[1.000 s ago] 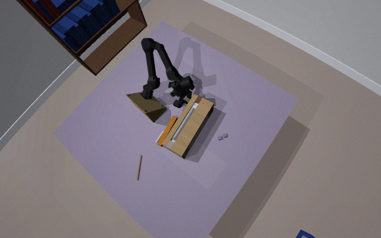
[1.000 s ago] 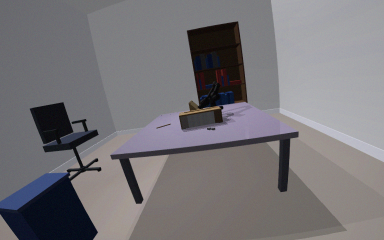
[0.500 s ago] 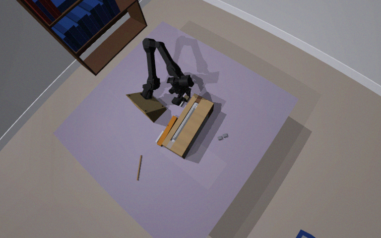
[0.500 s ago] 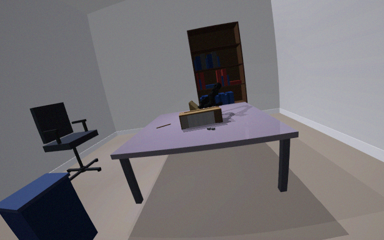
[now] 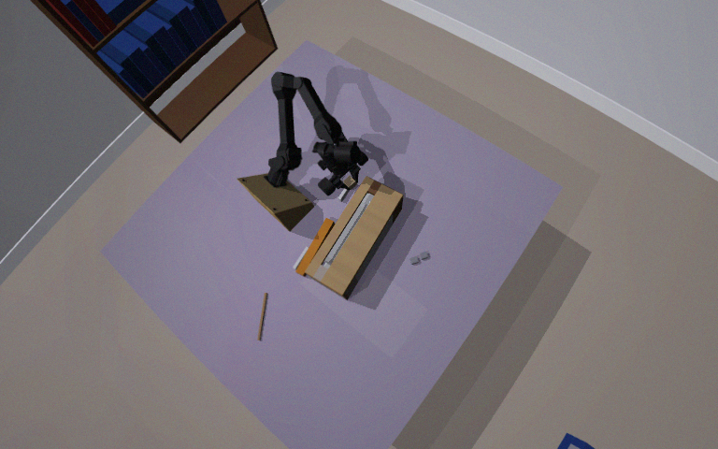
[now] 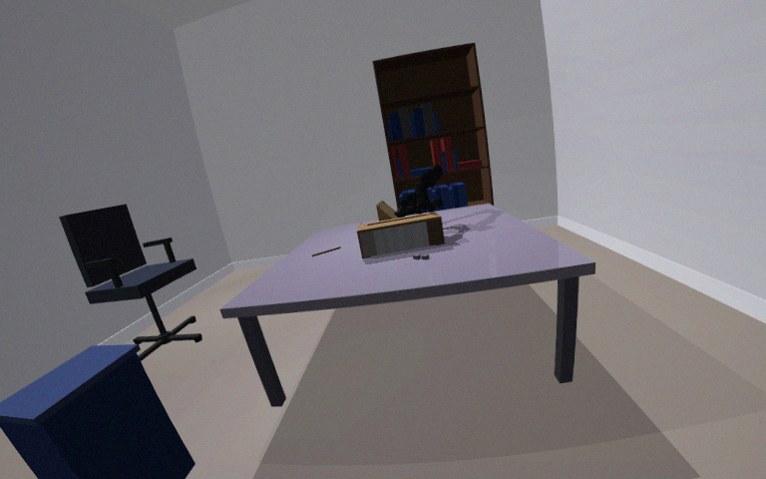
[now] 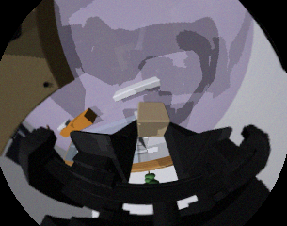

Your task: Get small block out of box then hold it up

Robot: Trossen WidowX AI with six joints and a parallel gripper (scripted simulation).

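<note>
The tan block (image 5: 348, 181) (image 7: 152, 119) is outside the box, between the two black fingertips. My gripper (image 5: 344, 182) (image 7: 150, 122) is shut on it, just off the upper end of the box in the top view. The block looks raised off the table (image 5: 185, 289) (image 6: 470, 272), but its exact height is hard to tell. The wooden box (image 5: 377, 238) (image 6: 363, 244) stands upright on the table, with a long slot in its top and a clear front facing the exterior camera. In the exterior view the block is hidden behind the box and arm.
A white strip (image 5: 342, 195) (image 7: 136, 88) lies near the gripper. An orange bar (image 5: 315, 247) (image 7: 77, 124) lies along the box's side. The wedge-shaped arm base (image 5: 274, 198) is close by. A thin stick (image 5: 263, 317) (image 6: 326, 251) and two small grey pieces (image 5: 420, 257) (image 6: 421, 256) lie farther off.
</note>
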